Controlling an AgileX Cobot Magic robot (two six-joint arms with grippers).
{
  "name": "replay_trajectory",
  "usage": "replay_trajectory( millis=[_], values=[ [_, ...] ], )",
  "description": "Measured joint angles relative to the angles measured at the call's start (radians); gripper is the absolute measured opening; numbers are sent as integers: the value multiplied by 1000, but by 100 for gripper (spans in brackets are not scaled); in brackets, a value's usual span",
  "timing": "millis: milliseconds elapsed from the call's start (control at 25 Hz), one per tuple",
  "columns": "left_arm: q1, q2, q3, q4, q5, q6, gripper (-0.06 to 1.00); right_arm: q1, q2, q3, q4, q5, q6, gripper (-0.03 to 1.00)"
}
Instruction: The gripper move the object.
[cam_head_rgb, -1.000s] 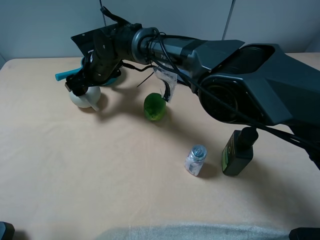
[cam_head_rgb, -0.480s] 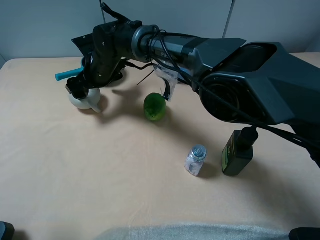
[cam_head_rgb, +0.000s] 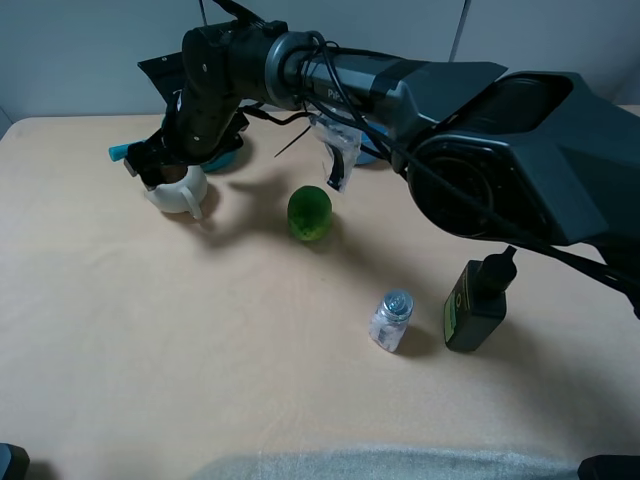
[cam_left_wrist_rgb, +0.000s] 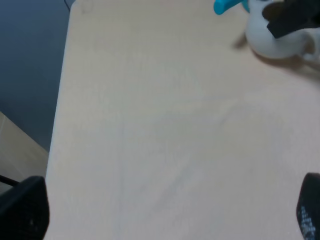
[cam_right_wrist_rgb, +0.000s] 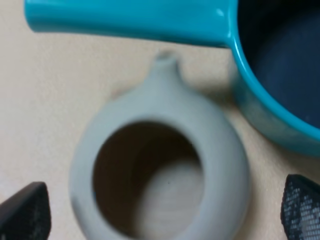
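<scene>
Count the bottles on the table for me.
2. A small clear bottle with a silver cap stands right of centre, toward the near edge. A dark bottle with a green label stands just right of it. The right arm may hide more behind it.

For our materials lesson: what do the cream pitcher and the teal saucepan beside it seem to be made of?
The pitcher looks like matte ceramic: thick rounded rim, dull cream surface without shine. The saucepan looks glossy, with a smooth teal rim; enamelled metal or plastic, the look leaves that open.
</scene>
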Motion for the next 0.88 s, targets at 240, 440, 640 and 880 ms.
replay_trajectory(
  millis=[240, 440, 640, 880],
  values=[
    [0, 0, 0, 0, 0, 0, 99, 0, -22, 0, 1, 25, 0, 69],
    [0, 0, 0, 0, 0, 0, 99, 0, -49, 0, 0, 50, 0, 69],
    [0, 0, 0, 0, 0, 0, 99, 0, -79, 0, 0, 79, 0, 69],
    [0, 0, 0, 0, 0, 0, 99, 0, -114, 0, 1, 155, 0, 69]
  ],
)
